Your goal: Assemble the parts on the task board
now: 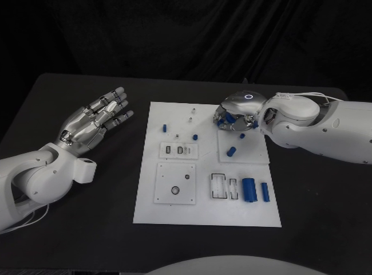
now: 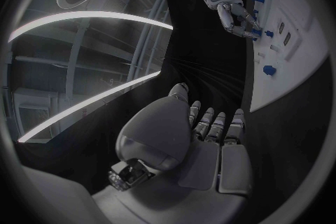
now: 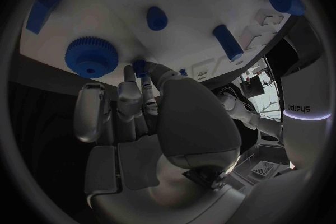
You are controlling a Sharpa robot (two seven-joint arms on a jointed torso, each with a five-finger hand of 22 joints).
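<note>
The board [image 1: 206, 215] is seen whole from the head camera, lying mid-table with blue parts scattered on it. The right hand [image 1: 236, 117] is lowered over the board's far right corner, and its curled fingers are partly in view there. The right wrist view supplies the rest — a small blue peg [image 3: 140, 67] is touched at the fingertips [image 3: 131, 75], just beside a blue gear [image 3: 91, 57]; whether the peg is pinched cannot be told. The left hand [image 1: 97, 120] is held released, fingers spread, over bare table [image 1: 87, 229] left of the board's edge.
</note>
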